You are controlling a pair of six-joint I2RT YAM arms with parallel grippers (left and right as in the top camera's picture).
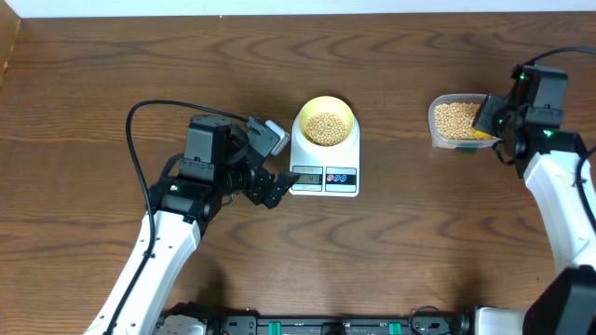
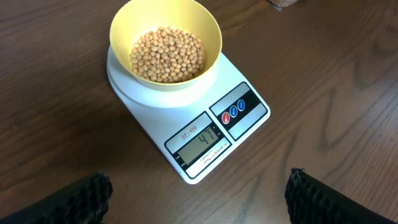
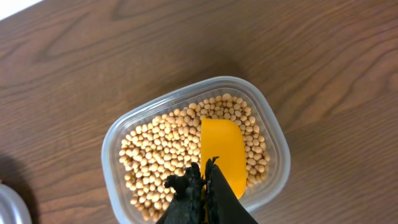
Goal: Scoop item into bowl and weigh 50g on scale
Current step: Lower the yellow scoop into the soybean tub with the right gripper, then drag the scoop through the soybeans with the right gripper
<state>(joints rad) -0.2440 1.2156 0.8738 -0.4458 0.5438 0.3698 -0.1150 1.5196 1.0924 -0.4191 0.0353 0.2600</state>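
From overhead, the bowl (image 1: 326, 110) of beans (image 1: 326, 128) sits on the scale (image 1: 324, 177) at mid-counter (image 1: 93, 56), with the left tool (image 1: 279, 166) just beside the scale's left edge and the right tool (image 1: 491, 116) over the clear tub (image 1: 434, 130). The left wrist view shows the left tool spread wide and empty (display (image 2: 200, 142) seemingly reading 47). In the right wrist view the right tool is pinched narrow on the yellow scoop (image 3: 222, 152), which rests on the tub's beans.

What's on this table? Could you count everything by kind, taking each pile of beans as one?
Small round pale yellow bowl: 1
White flat digital kitchen scale: 1
Clear rounded-rectangular plastic tub: 1
Bright yellow plastic scoop: 1
Piles of small round tan beans: 2
Black two-finger grippers, left gripper and right gripper: 2
Total: 8
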